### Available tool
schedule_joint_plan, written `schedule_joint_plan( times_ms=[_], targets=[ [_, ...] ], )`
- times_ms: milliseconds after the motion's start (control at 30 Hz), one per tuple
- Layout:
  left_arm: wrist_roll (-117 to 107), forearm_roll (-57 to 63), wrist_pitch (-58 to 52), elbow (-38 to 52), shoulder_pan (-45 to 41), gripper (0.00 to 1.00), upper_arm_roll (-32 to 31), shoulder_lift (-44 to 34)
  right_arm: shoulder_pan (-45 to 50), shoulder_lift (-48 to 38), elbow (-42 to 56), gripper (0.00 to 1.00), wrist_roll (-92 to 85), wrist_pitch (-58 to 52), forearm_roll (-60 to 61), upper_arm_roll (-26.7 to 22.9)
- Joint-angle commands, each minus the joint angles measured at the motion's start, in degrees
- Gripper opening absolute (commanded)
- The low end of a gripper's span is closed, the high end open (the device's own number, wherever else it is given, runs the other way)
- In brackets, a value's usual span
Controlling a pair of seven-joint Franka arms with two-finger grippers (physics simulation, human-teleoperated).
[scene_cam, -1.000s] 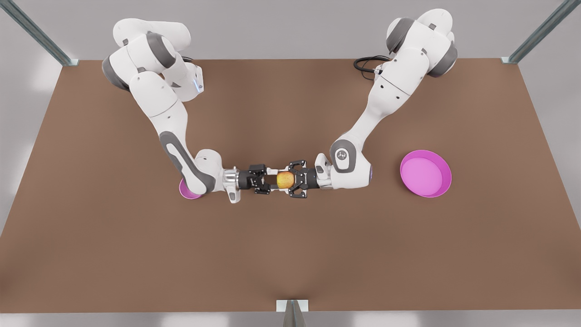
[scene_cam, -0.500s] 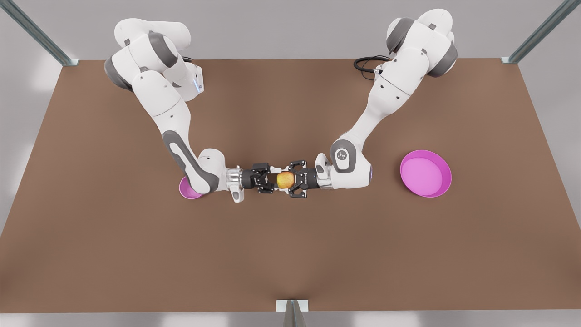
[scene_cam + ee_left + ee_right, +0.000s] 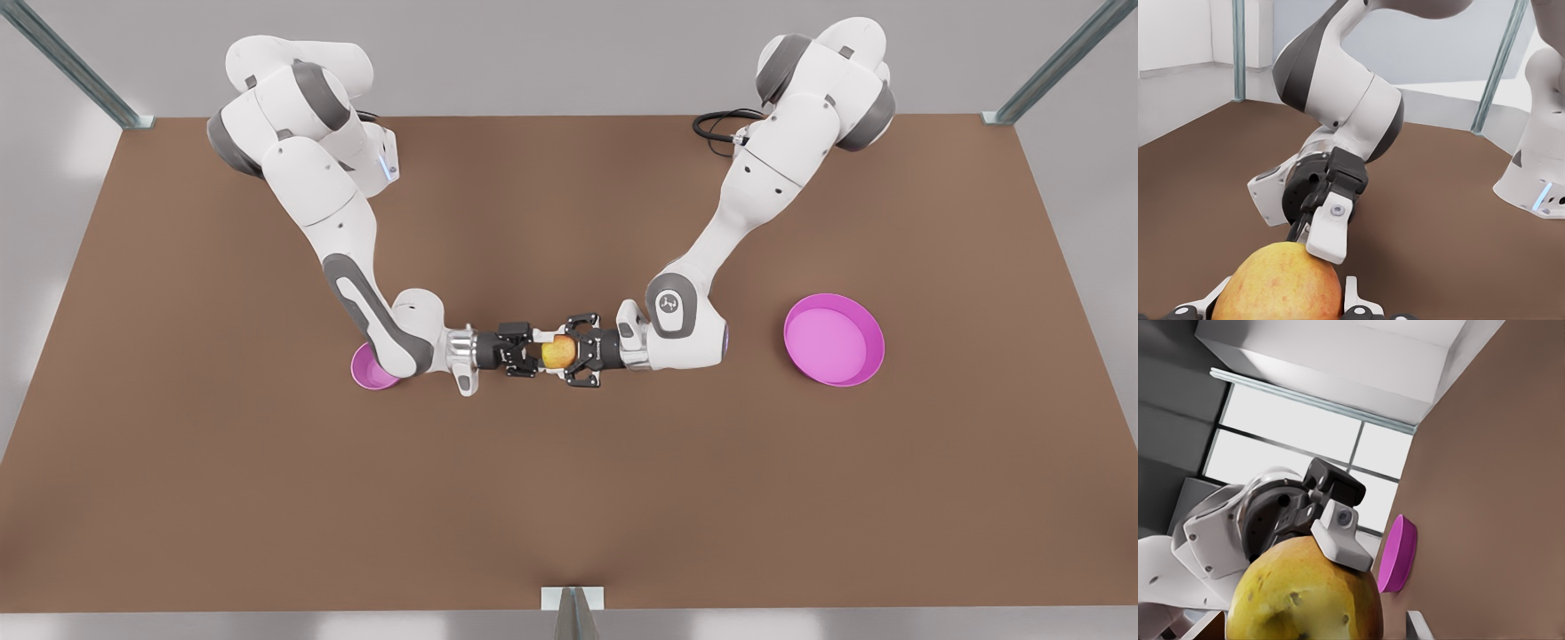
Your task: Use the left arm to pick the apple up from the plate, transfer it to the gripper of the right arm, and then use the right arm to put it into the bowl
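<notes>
Brown table (image 3: 569, 498) is sitting amid grey walls; plate (image 3: 834, 340) is lying well apart from the half-hidden bowl (image 3: 366, 372); left gripper (image 3: 569, 354) is clamping the apple (image 3: 556, 354); right gripper (image 3: 536, 353) seemingly is spread around it.

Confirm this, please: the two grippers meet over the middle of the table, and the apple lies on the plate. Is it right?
Not quite. The grippers do meet over the middle of the table, but the apple is not on the plate: the left gripper holds it in the air, and the right gripper is open around it. The front view shows this.
</notes>
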Motion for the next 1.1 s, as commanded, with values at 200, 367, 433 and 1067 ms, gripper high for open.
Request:
schedule_joint_plan(
  times_ms=[200,367,433,1067],
  targets=[
    [-0.2,0.2,-0.3,0.0,0.0,0.74,0.0,0.0,-0.4,-0.6,-0.2,1.00,6.6,0.4,0.0,1.2],
    [-0.2,0.2,-0.3,0.0,0.0,0.74,0.0,0.1,0.2,-0.4,0.5,1.00,6.6,2.1,0.1,1.3],
    [-0.2,0.2,-0.3,0.0,0.0,0.74,0.0,0.3,1.4,-0.4,0.6,1.00,6.4,2.1,2.6,1.2],
    [-0.2,0.4,-0.3,0.0,-0.3,0.74,0.0,0.3,1.4,-0.3,1.2,0.82,6.2,2.8,2.6,1.2]
  ],
)
